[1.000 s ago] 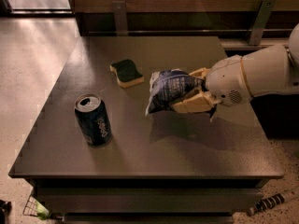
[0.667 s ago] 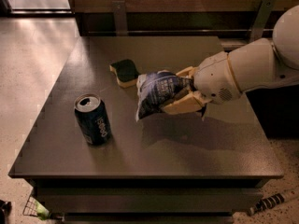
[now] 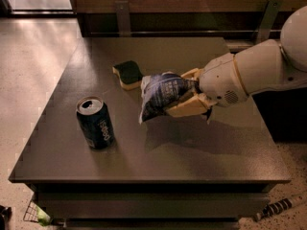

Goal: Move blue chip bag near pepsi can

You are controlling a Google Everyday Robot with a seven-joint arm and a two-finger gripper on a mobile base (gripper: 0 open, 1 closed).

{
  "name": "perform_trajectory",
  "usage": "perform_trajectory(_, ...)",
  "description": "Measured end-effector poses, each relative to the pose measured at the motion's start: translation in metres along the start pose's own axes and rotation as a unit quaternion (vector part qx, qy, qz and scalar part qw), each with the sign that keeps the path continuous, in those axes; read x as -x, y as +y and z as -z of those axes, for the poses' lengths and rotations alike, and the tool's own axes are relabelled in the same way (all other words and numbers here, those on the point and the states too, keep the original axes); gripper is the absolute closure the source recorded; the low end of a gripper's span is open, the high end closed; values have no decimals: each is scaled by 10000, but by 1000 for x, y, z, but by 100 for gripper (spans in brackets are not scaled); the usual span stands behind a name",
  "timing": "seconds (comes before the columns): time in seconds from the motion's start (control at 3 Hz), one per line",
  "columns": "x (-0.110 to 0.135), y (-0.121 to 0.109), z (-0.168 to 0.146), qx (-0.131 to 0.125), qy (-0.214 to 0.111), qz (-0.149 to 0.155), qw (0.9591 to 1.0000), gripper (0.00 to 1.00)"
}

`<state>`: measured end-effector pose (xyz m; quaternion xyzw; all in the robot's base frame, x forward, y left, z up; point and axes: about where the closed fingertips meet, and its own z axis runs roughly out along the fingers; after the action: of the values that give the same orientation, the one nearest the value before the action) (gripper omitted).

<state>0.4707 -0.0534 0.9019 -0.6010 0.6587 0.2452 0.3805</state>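
The blue chip bag [image 3: 160,96] is a crumpled navy foil bag with lighter blue-white print, above the table near its middle. My gripper [image 3: 184,92] reaches in from the right on a white arm, and its tan fingers [image 3: 188,108] are opening at the bag's right side. The pepsi can [image 3: 95,122] stands upright on the table's front left, dark blue with a silver open top, a short way left of and below the bag.
A green-and-yellow sponge [image 3: 127,74] lies on the dark table [image 3: 216,147] just behind the bag. A wooden wall with metal brackets runs along the back. Tiled floor lies to the left. A striped object [image 3: 278,207] lies on the floor at the lower right.
My gripper has carried the chip bag leftward across the table, closer to the pepsi can. The can and sponge have not moved.
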Motion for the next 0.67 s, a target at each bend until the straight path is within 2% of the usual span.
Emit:
perform_trajectory(0.33, 2, 1, -1, 12, 5, 19, 10000, 30)
perform_trajectory(0.67, 5, 3, -3, 32, 13, 52, 10000, 0)
